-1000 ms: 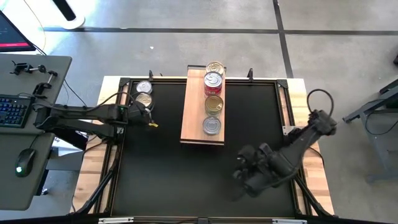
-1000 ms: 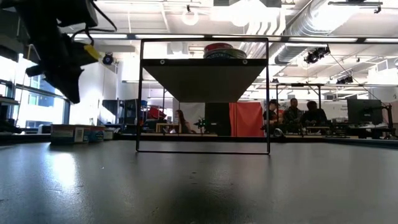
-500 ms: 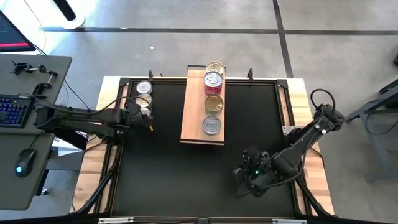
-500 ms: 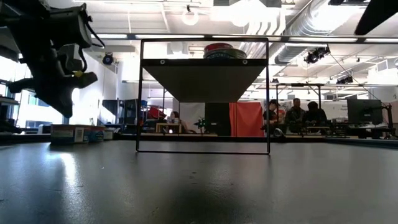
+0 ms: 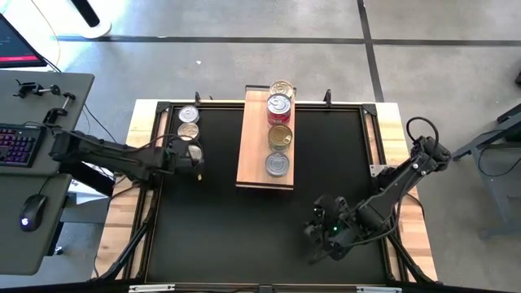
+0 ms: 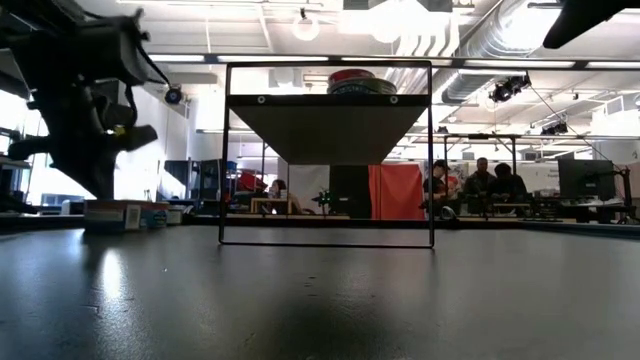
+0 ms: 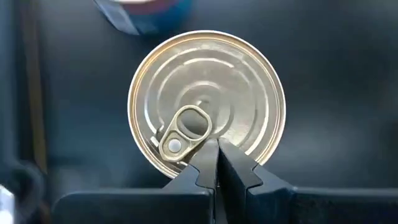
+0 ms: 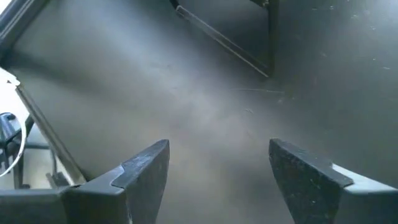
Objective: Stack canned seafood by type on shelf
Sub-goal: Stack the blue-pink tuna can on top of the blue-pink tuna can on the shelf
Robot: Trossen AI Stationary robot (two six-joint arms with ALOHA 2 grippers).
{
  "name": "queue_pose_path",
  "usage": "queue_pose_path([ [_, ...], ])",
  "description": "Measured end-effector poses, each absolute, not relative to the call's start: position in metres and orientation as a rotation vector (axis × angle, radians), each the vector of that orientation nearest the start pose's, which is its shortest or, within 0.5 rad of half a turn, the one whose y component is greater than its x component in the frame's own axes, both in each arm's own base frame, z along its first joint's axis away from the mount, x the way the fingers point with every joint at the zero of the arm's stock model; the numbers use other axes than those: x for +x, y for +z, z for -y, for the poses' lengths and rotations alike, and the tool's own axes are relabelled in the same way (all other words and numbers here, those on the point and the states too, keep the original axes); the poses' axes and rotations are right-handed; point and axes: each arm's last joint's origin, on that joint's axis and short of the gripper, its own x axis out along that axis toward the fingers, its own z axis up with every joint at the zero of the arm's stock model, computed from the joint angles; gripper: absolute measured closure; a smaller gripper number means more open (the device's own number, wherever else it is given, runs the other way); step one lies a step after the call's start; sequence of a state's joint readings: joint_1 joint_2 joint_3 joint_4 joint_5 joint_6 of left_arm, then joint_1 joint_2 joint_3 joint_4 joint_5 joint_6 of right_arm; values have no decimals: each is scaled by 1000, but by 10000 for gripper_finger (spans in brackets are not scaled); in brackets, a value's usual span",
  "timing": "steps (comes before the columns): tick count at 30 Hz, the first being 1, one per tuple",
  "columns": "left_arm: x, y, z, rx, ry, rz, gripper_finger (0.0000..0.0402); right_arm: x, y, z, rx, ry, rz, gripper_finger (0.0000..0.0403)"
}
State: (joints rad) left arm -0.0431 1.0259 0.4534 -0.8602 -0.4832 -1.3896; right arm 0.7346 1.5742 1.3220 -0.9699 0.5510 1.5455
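Four tins (image 5: pixel 278 127) on shelf (image 5: pixel 254 155) (three beside)

- Flat round gold-lidded tin (image 7: pixel 206 106): concentric ring pattern.
- Long light-brown wooden shelf (image 5: pixel 253 138): visible grain.
- Red-labelled round tin (image 5: pixel 278 107), silver lid.
- Black counter (image 5: pixel 244 228).

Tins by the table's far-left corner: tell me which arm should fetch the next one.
Left. Its gripper hangs shut right over a gold tin there, while the right gripper sits open at the near right, over bare tabletop.
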Motion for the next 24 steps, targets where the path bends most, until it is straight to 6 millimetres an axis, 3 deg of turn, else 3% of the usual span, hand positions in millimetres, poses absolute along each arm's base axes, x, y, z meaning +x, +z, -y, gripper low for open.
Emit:
queue_pose_path([
  [10,147,155,65,-1046,774,-864,401,229,280,-204,690,-552,-722,137],
  [17,153,140,121,-1138,548,-865,401,230,281,-206,715,-550,-695,137],
  [24,185,136,170,-1048,437,-867,401,235,286,-213,718,-467,-639,137],
])
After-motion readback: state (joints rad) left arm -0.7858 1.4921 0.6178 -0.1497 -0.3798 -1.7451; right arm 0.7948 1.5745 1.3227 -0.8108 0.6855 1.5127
